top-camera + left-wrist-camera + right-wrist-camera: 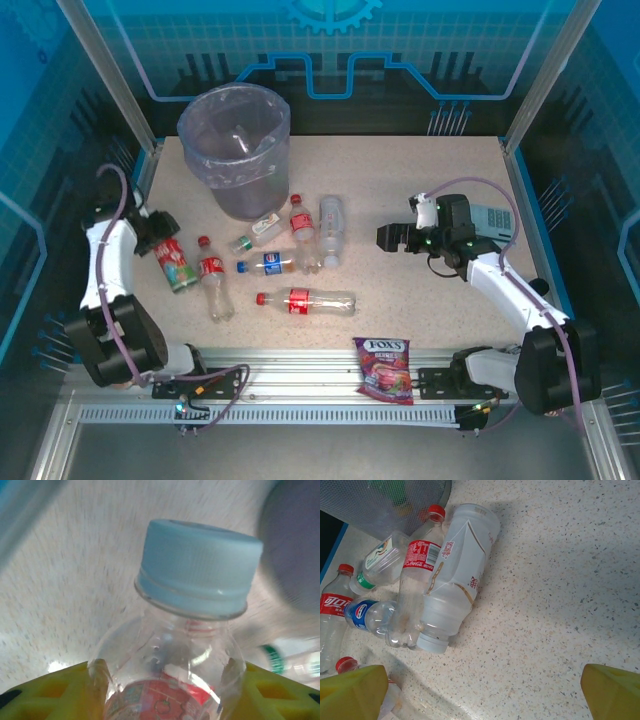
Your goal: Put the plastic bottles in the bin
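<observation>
The left gripper is clamped on a clear bottle with a pale blue cap. Its 2 yellow fingers press against the bottle's shoulders, 1 on each side. The cap points straight ahead of the fingertips and the red label sits down between them. This bottle hangs clear of the table, and the ground beyond it is blurred. The bin, grey mesh lined with a lilac bag, stands ahead of this gripper and to its right, near but apart from it.

The right gripper stands wide apart, with bare speckled table between its yellow fingertips. Ahead of it and to its left lie 5 more bottles, close together:
- A large cloudy white bottle lies nearest the line of the gap.
- A red-capped bottle touches the left side of the white one.
- A blue-labelled bottle lies against the base of the red-capped one.
- A green-capped bottle lies further left, close to the bin's wall.
- A red-labelled bottle lies furthest left.

Just beside the left fingertip shows the red cap of 1 more bottle lying on its side. A purple-red candy bag lies back toward this arm's base, well apart from the gripper
</observation>
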{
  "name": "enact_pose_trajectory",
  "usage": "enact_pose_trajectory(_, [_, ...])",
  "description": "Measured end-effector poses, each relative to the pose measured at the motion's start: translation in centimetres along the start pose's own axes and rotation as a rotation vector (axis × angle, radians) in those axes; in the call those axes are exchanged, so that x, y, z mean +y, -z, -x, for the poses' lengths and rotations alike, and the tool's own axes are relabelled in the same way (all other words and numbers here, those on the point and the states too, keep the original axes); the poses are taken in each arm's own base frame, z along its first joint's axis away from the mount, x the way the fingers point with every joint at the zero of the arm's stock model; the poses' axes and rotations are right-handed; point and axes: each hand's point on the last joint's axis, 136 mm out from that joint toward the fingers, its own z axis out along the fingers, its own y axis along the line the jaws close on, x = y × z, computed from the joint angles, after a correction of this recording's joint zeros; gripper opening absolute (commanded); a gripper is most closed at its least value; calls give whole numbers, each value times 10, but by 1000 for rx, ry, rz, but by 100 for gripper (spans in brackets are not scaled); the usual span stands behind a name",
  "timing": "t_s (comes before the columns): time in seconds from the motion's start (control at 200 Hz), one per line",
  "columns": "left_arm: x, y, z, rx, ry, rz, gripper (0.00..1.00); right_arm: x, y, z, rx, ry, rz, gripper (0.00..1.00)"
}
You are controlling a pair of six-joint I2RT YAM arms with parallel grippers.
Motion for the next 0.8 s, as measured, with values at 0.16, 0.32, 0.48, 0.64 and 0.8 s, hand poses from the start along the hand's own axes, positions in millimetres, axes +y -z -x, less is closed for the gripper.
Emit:
enact_pose_trajectory(0.16, [-32,77,53,-215,-26,-96,22,0,0,0,0,-4,1,100])
enact_pose_trajectory(0.32, [-58,140,74,-358,-30,-209,6,2,3,-2,5,-14,1,100])
enact_pose_trajectory(0.48, [-87,184,87,-456,-21,-339,0,11,23,2,-33,-3,5,100])
enact_pose_trajectory(0.64, [-117,218,105,-553,-23,-469,0,22,46,6,-86,5,-1,100])
enact_pose_trajectory(0.8, [-141,239,133,-655,-16,-571,0,28,54,-1,-84,7,-15,100])
